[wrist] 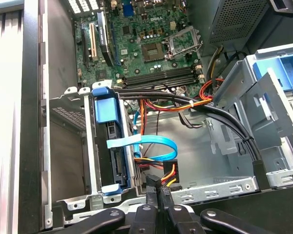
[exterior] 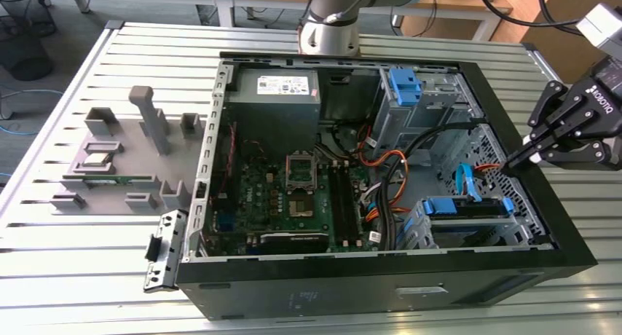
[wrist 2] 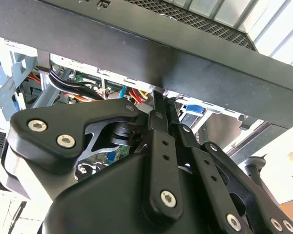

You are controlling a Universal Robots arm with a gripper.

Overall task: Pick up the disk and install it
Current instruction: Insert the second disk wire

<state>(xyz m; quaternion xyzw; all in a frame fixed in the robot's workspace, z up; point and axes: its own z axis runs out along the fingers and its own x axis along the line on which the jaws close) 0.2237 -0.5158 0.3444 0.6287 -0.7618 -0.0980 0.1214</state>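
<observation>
The disk [wrist: 118, 155] sits edge-on in its blue bracket [wrist: 105, 108] inside the drive cage [exterior: 465, 217] at the near corner of the open computer case [exterior: 389, 295]. The end effector [exterior: 508, 165] hangs just above the case wall beside that cage, fingers almost closed. I judge the disk stiff, fairly heavy and shock-sensitive (smooth metal faces would slip), so the bracket's blue edges are the safer hold, clear of the blue ribbon cable [wrist: 156, 142].
</observation>
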